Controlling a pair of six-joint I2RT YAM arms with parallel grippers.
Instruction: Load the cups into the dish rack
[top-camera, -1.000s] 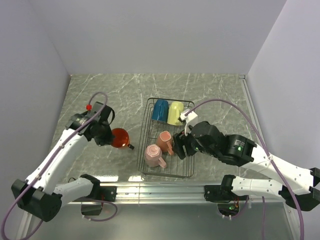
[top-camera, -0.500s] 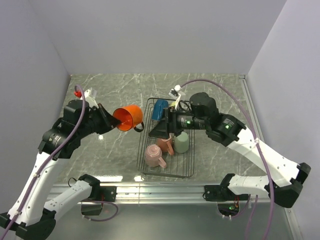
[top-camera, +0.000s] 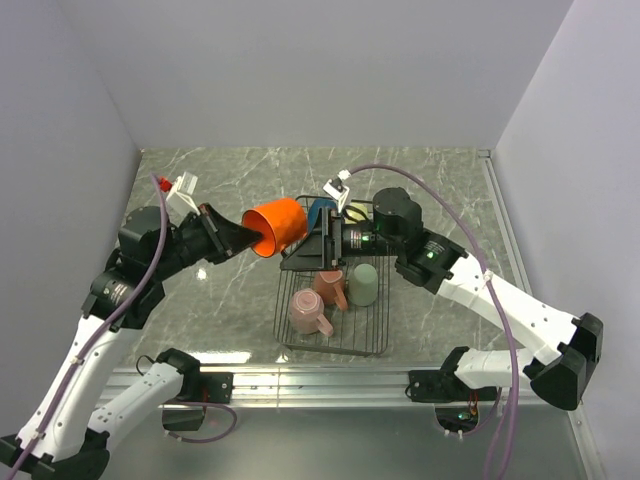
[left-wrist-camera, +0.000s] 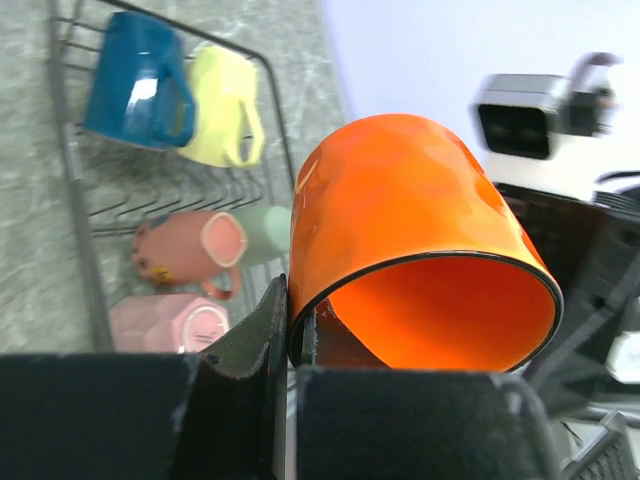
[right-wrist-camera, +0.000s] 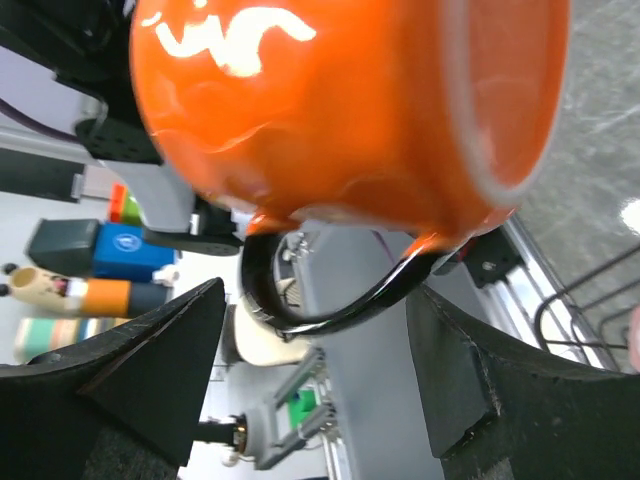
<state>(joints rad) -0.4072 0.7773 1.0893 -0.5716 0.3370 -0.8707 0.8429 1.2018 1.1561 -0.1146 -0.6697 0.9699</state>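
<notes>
My left gripper (top-camera: 255, 238) is shut on the rim of the bright orange mug (top-camera: 275, 227) and holds it on its side in the air at the black wire dish rack's (top-camera: 283, 305) left far edge. In the left wrist view my gripper (left-wrist-camera: 293, 322) pinches the orange mug's (left-wrist-camera: 410, 230) wall. My right gripper (top-camera: 300, 252) is open, its fingers (right-wrist-camera: 130, 370) either side of the orange mug's (right-wrist-camera: 340, 100) black handle (right-wrist-camera: 330, 305) without touching. In the rack lie the blue (left-wrist-camera: 140, 80), pale yellow (left-wrist-camera: 222, 105), mint green (top-camera: 363, 284) and two pink mugs (top-camera: 330, 283) (top-camera: 308, 312).
The rack stands on a grey marbled table (top-camera: 200, 190) walled in on three sides. Both arm bases sit on a rail (top-camera: 320, 385) at the near edge. Purple cables loop above each arm.
The left gripper lifted the orange mug off the table and carried it right to the rack. The right gripper let go of the mint green mug in the rack and rose toward the orange mug.
</notes>
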